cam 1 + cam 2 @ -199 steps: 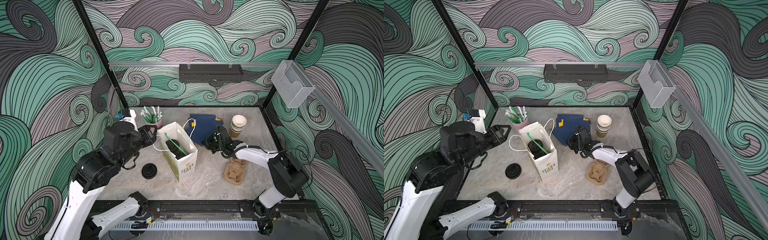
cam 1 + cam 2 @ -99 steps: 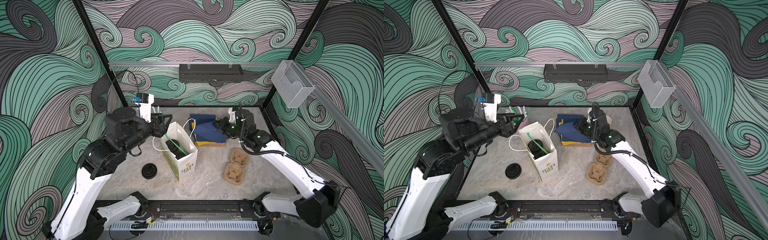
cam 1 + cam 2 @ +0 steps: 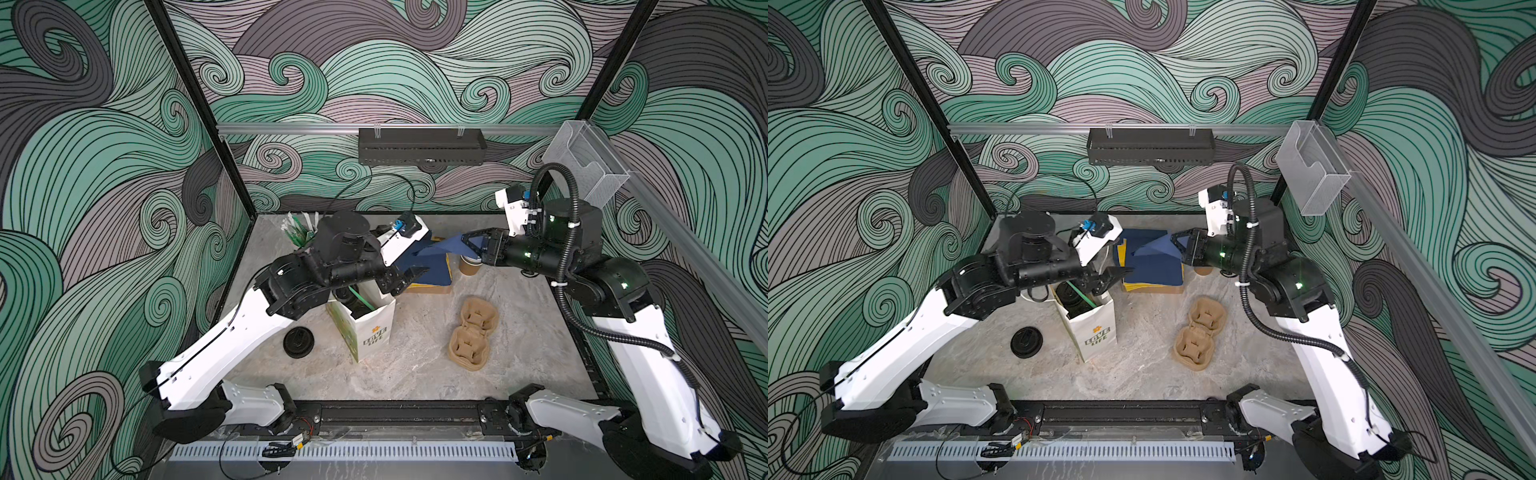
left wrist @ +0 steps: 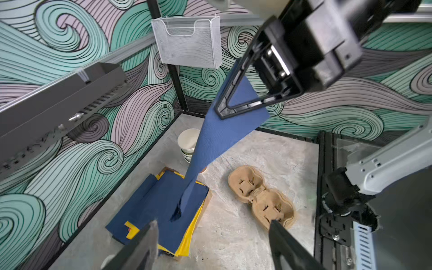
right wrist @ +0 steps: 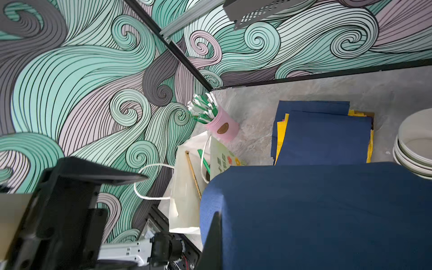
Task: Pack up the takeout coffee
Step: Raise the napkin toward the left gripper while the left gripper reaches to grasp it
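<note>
Currently right end effector (image 3: pixel 467 243) clamped on napkin (image 3: pixel 440 249), long axis hanging toward stack (image 3: pixel 432 274). Bag (image 3: pixel 370 328) with coffee (image 3: pixel 1073 297) lies left. Left end effector (image 3: pixel 409 280) nearer, jaws apart.

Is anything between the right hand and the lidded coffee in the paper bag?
Yes: the open left hand hangs near the rim of the paper bag on the side toward the right hand, which is shut on a blue napkin. A green straw lies across the lidded coffee.
</note>
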`<action>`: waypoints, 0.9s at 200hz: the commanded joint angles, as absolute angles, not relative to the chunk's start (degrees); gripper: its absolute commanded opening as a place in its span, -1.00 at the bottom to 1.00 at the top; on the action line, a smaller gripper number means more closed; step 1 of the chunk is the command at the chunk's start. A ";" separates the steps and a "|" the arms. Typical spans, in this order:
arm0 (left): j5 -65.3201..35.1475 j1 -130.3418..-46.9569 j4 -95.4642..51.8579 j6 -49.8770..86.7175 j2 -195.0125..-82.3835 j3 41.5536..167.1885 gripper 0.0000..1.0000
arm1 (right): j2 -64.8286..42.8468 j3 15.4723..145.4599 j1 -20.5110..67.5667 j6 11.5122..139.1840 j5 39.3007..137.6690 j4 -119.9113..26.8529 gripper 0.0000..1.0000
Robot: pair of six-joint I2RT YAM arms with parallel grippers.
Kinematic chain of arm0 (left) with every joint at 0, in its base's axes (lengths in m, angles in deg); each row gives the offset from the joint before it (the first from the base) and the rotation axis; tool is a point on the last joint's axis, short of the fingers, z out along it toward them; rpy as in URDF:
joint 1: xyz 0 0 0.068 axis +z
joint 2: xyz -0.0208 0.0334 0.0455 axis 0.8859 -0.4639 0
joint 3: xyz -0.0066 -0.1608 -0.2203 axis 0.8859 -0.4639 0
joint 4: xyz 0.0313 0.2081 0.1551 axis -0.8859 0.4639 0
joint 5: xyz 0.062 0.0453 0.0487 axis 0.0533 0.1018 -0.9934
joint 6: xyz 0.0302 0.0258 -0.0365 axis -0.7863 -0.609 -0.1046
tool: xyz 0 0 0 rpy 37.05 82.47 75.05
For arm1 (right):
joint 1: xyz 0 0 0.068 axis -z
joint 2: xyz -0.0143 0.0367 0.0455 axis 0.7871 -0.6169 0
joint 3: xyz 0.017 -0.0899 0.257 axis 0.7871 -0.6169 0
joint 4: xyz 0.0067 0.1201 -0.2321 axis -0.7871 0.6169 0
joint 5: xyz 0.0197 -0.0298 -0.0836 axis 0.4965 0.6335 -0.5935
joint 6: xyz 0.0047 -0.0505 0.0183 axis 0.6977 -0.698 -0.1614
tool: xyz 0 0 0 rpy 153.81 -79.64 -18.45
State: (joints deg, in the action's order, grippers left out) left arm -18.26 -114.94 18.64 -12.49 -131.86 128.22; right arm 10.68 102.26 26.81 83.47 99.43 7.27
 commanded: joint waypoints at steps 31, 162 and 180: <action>-15.22 -115.54 11.85 -17.05 -134.16 125.91 0.73 | 11.88 107.33 26.93 79.19 108.12 13.48 -1.00; -11.64 -115.21 8.77 -10.63 -134.19 123.53 -0.96 | 11.81 107.67 26.99 82.26 109.64 8.62 -1.00; -15.37 -115.19 7.89 -8.87 -133.43 122.97 -1.00 | 11.98 109.28 27.08 80.55 109.72 9.95 -0.45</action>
State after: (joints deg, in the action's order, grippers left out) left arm -13.30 -115.24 8.31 -11.99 -134.51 122.34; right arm 11.86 106.72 26.81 82.27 110.38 9.83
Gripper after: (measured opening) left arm 0.052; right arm 0.126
